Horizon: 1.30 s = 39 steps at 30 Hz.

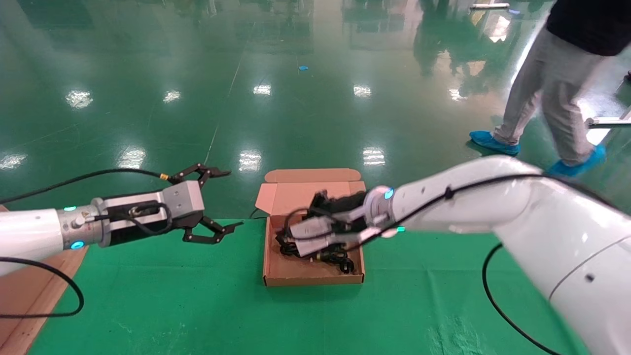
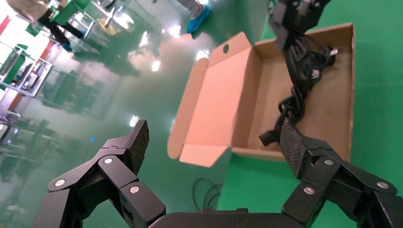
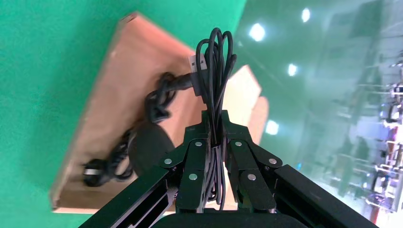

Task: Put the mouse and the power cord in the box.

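The brown box [image 1: 315, 280] stands open at the far edge of the green mat, its lid [image 1: 311, 176] folded back. Inside lies the thick black power cord [image 1: 340, 259], whose plug end [image 2: 268, 137] rests near a side wall. My right gripper [image 1: 291, 240] hovers over the box, shut on the looped thin cable [image 3: 216, 52] of the mouse. The black mouse [image 3: 149, 145] hangs low over the box floor [image 3: 119, 85]; whether it touches is unclear. My left gripper [image 1: 230, 199] is open and empty, left of the box.
A person [image 1: 552, 88] in blue shoe covers walks on the shiny green floor at the back right. A brown board [image 1: 29, 291] lies at the mat's left front. A thin cable loop [image 2: 206, 192] hangs past the mat's far edge.
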Each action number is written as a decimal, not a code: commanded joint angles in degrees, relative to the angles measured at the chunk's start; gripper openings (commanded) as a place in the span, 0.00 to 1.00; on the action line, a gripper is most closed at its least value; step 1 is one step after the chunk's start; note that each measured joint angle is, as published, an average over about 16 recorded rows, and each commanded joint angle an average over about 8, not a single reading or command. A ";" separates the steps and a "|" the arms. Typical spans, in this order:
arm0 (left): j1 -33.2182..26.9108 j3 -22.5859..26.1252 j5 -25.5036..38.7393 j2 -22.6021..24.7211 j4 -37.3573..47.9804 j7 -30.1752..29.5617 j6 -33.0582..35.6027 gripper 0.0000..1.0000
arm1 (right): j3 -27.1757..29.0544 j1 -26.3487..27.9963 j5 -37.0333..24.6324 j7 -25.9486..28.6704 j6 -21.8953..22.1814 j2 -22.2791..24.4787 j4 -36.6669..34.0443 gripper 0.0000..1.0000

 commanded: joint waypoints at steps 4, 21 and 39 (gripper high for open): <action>0.71 -0.06 -0.07 0.63 3.23 1.90 -0.15 1.00 | -5.45 -1.77 1.06 1.86 3.92 0.12 0.26 0.00; 2.78 -0.15 -0.02 5.76 7.73 3.99 -8.66 1.00 | -13.34 -2.52 4.34 2.57 9.76 0.32 -1.19 1.00; 4.26 -2.07 -0.48 4.28 4.13 0.70 -7.03 1.00 | -11.52 -3.52 5.97 3.66 8.29 2.06 0.53 1.00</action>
